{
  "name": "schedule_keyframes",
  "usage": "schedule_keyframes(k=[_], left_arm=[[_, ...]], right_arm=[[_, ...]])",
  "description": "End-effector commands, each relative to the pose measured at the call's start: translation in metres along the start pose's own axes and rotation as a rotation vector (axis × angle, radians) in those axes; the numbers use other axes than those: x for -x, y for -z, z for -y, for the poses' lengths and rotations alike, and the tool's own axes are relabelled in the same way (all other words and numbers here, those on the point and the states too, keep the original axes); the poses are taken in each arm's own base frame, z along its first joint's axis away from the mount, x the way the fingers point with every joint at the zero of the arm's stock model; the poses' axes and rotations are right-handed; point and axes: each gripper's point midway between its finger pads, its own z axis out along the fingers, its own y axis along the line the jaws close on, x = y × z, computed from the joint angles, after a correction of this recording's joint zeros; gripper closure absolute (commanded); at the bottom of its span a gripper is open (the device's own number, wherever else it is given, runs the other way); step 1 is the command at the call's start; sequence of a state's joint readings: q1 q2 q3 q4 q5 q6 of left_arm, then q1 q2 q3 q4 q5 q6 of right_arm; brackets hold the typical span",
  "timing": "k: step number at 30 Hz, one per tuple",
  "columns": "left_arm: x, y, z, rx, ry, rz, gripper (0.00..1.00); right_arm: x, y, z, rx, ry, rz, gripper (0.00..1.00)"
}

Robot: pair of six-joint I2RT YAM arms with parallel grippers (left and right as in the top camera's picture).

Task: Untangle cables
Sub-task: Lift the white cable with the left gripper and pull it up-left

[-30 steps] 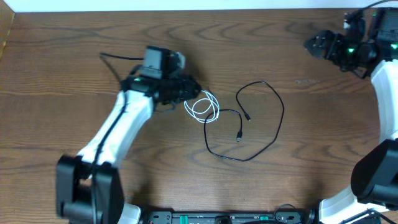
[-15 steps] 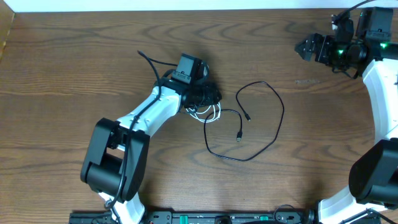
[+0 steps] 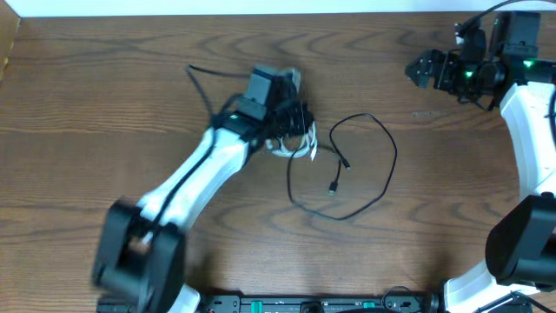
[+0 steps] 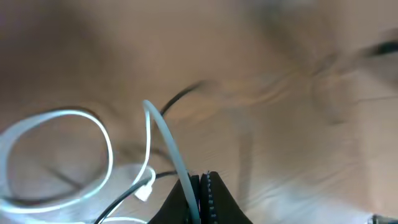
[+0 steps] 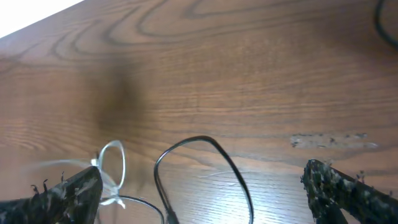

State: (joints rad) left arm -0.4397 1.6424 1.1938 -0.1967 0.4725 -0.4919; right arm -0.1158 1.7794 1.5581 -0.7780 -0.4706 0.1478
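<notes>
My left gripper (image 3: 294,130) is shut on the white cable (image 3: 300,149) at mid-table. In the left wrist view the white cable (image 4: 165,134) runs up from between my closed fingertips (image 4: 202,186) and coils in loops to the left. A thin black cable (image 3: 395,156) lies in a wide loop to the right of it, with its two small plugs inside the loop. One strand of it passes under the white coil (image 4: 180,96). My right gripper (image 3: 419,69) is open and empty at the far right, well above the cables. Its view shows the black loop (image 5: 211,146) and the white coil (image 5: 118,155).
The thicker black wire (image 3: 200,80) of the left arm trails over the table to the upper left. The table's far edge meets a white wall at the top. A pale scuff (image 5: 329,142) marks the wood at the right.
My left arm has swung and its gripper has closed on the white cable, dragging the coil up and right. The black loop has shifted slightly. The right gripper has crept left.
</notes>
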Motion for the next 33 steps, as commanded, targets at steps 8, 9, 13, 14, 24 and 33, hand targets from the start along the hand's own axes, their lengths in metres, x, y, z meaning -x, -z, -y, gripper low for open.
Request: schedule_keyframes(k=[8,9,13,14,24,33], left_arm=[[0.075,0.136,0.092,-0.172,-0.188,0.394,0.92],[0.078,0.142,0.091,-0.172,-0.185,0.411,0.93],[0.085,0.154,0.088,-0.172,-0.164,0.443,0.92],[0.087,0.155,0.087,-0.173,-0.148,0.446,0.93],[0.103,0.171,0.101,-0.229,-0.158,0.53,0.92],[0.143,0.268,0.129,-0.387,-0.124,0.825,0.93]], right_arm=[[-0.026,-0.026,-0.06,0.086,0.169,-0.077,0.01],[-0.029,-0.028,-0.065,0.095,0.178,-0.083,0.01],[-0.04,-0.032,-0.094,0.179,0.237,-0.11,0.01],[-0.044,-0.035,-0.101,0.194,0.248,-0.121,0.01],[-0.091,-0.076,-0.146,0.35,0.308,-0.268,0.03],[-0.086,-0.075,-0.161,0.42,0.33,-0.238,0.02]])
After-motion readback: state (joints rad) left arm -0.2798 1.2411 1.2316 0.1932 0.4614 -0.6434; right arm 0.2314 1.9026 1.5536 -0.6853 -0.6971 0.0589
